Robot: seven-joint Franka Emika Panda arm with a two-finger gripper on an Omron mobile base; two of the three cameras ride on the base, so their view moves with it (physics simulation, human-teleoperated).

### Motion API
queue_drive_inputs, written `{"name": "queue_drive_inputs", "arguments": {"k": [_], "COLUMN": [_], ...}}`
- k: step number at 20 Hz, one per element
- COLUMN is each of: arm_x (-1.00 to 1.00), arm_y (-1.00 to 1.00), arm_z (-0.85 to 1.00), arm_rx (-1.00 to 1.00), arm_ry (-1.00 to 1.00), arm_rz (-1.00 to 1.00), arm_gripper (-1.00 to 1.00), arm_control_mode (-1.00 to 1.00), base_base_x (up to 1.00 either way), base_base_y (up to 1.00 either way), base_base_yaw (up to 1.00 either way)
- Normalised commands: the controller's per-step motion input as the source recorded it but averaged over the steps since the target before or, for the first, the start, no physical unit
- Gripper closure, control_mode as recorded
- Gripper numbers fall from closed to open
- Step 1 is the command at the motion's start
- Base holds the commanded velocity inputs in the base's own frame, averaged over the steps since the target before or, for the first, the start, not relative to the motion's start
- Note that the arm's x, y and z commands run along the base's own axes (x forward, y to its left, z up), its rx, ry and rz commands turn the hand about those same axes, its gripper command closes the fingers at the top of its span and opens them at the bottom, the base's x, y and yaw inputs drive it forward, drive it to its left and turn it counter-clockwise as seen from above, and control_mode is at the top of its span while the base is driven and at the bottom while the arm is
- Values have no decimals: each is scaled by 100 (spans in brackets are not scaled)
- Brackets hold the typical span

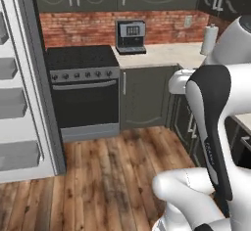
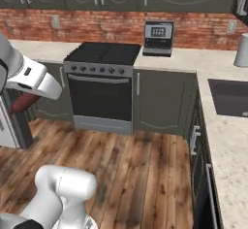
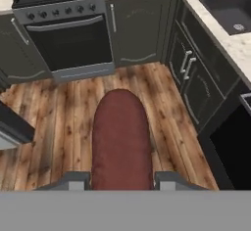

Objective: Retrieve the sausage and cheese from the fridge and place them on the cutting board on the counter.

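While the fingers (image 3: 169, 180) stand closed on either side of the sausage (image 3: 121, 142), the gripper (image 3: 121, 181) holds it in the air above the plank floor (image 3: 162, 98). It is a smooth, matte red-brown link with a rounded end. Beyond stand a black stove (image 3: 66, 34), dark cabinets (image 3: 137, 27) and a speckled beige counter (image 2: 227, 140); the fridge (image 1: 22, 103) shows a white interior with grey shelves.

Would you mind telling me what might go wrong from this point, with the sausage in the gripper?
1. The gripper holds the sausage by one end, high above the wooden floor; it could slip and drop.
2. The open fridge door stands near the arm's swing in the left base view.
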Motion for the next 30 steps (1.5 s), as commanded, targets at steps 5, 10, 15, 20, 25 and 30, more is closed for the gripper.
{"name": "queue_drive_inputs", "arguments": {"k": [5,10,15,20,25,30], "arm_x": [0,0,0,0,0,0], "arm_y": [0,0,0,0,0,0], "arm_z": [0,0,0,0,0,0], "arm_rx": [0,0,0,0,0,0], "arm_ry": [0,0,0,0,0,0], "arm_rz": [0,0,0,0,0,0], "arm_gripper": [100,100,100,100,100,100], "arm_control_mode": [100,100,100,100,100,100], "base_base_x": [100,100,100,100,94,86], "base_base_y": [-18,0,0,0,-5,-68], "base_base_yaw": [22,63,85,86,85,53]}}
